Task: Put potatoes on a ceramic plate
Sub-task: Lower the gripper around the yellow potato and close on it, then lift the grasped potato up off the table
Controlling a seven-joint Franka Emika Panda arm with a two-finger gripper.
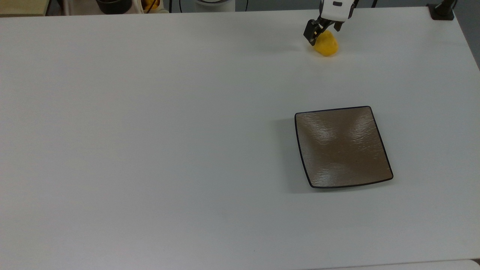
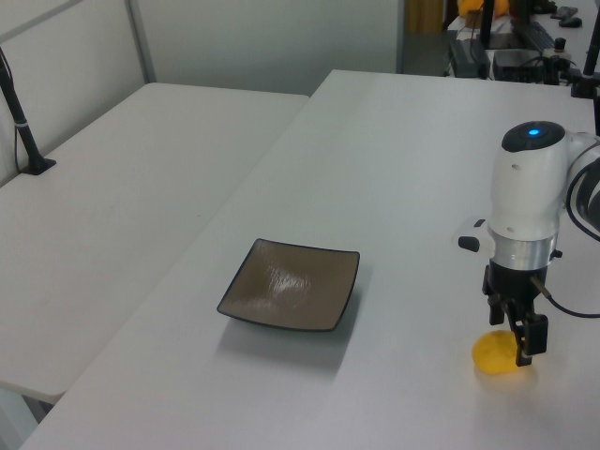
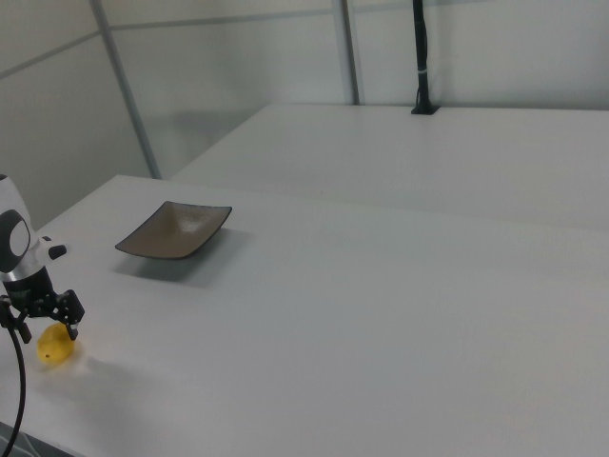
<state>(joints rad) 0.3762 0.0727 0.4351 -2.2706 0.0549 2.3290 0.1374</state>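
The square, shallow, brown-grey ceramic plate [image 1: 343, 148] lies flat on the white table [image 1: 150, 131], in the lower right part of the top view; the small yellow oval potato [image 1: 327, 45] rests on the table near its far edge, well apart from the plate and above it in the top view; the gripper [image 1: 321, 32] stands over the potato, its fingers either side of it; in the left view the potato [image 2: 495, 354] lies right of the plate [image 2: 291, 285].
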